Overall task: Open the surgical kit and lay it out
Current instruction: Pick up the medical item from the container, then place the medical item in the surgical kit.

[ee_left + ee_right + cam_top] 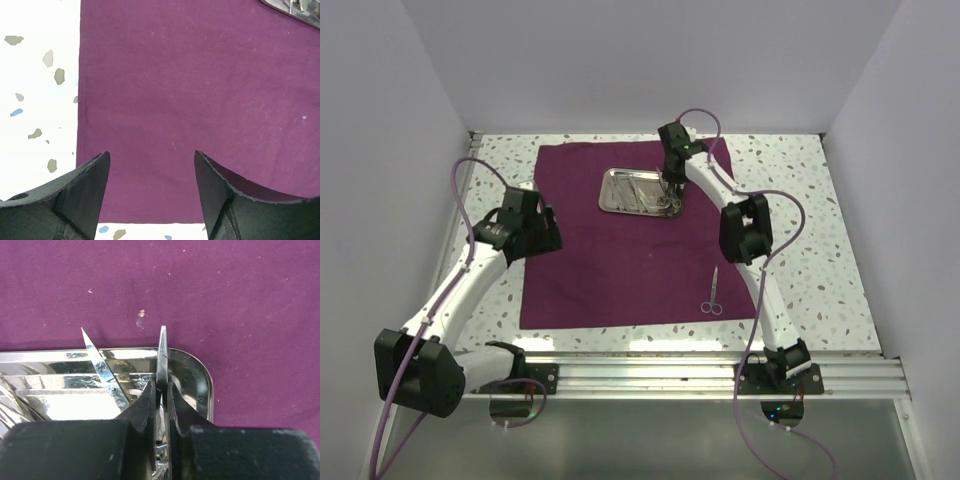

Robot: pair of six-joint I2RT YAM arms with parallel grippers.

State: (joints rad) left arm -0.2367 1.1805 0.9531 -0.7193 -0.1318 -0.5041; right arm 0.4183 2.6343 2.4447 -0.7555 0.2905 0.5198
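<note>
The dark purple cloth [620, 260] lies spread flat on the table. The steel tray [606, 190] sits on its far middle with several silver instruments in it. My right gripper [671, 188] is over the tray's right end. In the right wrist view it [161, 385] is shut on a slim pointed silver instrument [162, 352], seen edge-on and pointing past the tray rim [201, 372]. Pointed scissors [106, 372] lie in the tray just to its left. Ring-handled scissors [711, 294] lie on the cloth's near right. My left gripper [151, 165] is open and empty above the cloth's left edge [150, 90].
The speckled white tabletop [820, 220] surrounds the cloth. White walls close in the back and both sides. An aluminium rail [650, 375] with both arm bases runs along the near edge. The tray's corner shows at the top right of the left wrist view [295, 11].
</note>
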